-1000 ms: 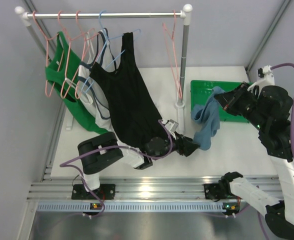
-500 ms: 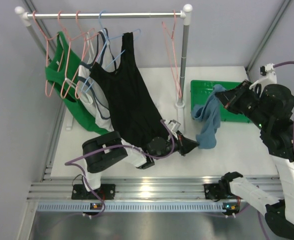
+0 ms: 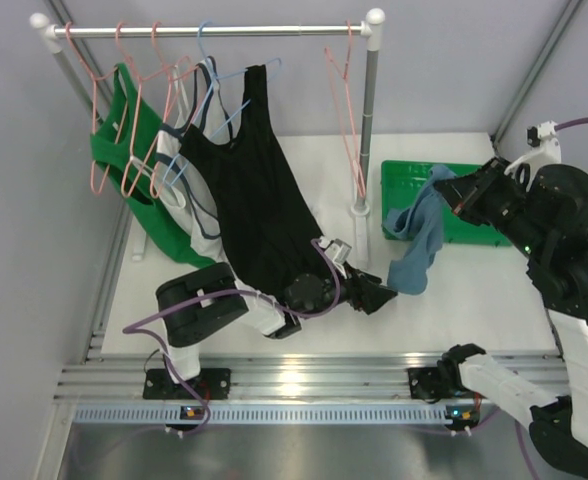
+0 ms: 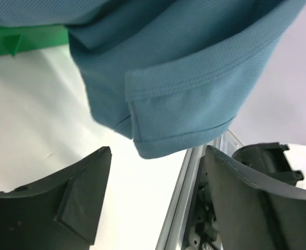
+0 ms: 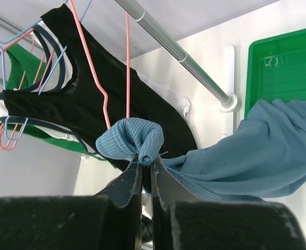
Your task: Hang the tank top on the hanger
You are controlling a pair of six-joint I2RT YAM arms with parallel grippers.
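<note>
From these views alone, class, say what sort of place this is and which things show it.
Probably a robotics lab cell, not a home: a clothes rail stands on a white table, arms are bolted to an aluminium frame, plain grey panels enclose it.

I saw the tank top [image 3: 419, 235] hanging from my right gripper [image 3: 461, 197] over the left edge of the tray [image 3: 474, 170] on the bench [image 3: 474, 290], its hem just above my left gripper [image 3: 389, 295], with the hanger [image 3: 349, 120] on the rail [image 3: 274, 30] behind, right of the other tops [image 3: 254, 200].
</note>
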